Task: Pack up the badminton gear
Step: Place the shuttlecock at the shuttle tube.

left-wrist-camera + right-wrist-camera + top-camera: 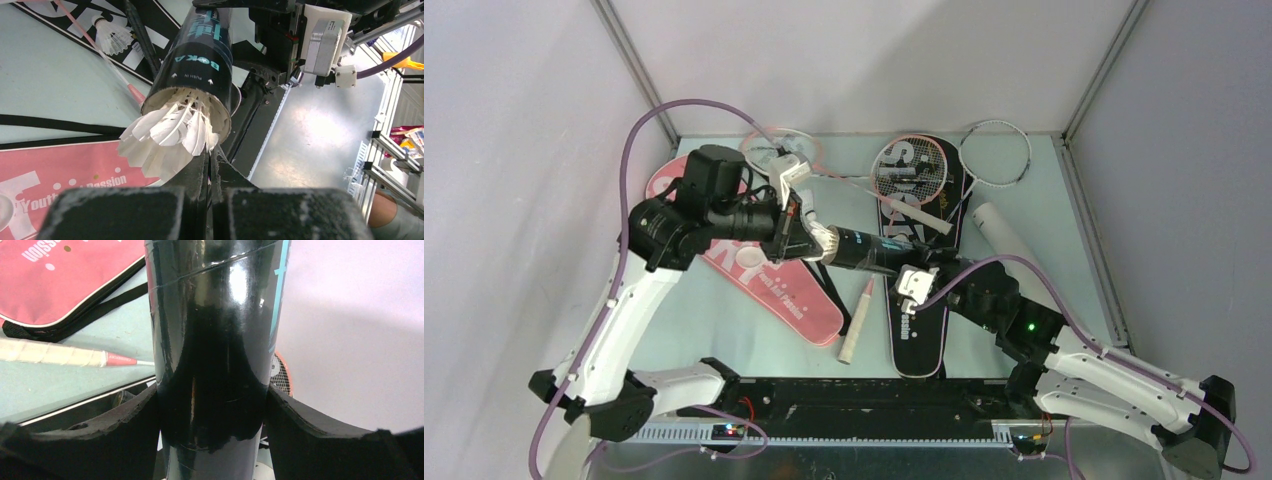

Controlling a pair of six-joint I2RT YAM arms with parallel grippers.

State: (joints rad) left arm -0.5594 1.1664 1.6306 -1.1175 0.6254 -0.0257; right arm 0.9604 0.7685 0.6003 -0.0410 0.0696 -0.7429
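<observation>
aloft, right hand (909, 272) grips the black tube (864, 248), left hand (211, 172) closed at its shuttlecock (165, 137), pink cover (784, 295) and racket (851, 335) beneath.

- The black tube (215, 340) is gleaming, glossy and smooth.
- The shuttlecock (165, 135) at the tube's mouth is showing soft, matt white feathers.
- The pink cover (65, 275) beside the tube is looking like matt cloth.
- The pads (320, 435) of the right end effector (214, 440) are looking rough and matt.

The top camera looks down from high behind over the whole table (674, 330). Both wrist cameras face, from very near, the same black tube (200, 55).
</observation>
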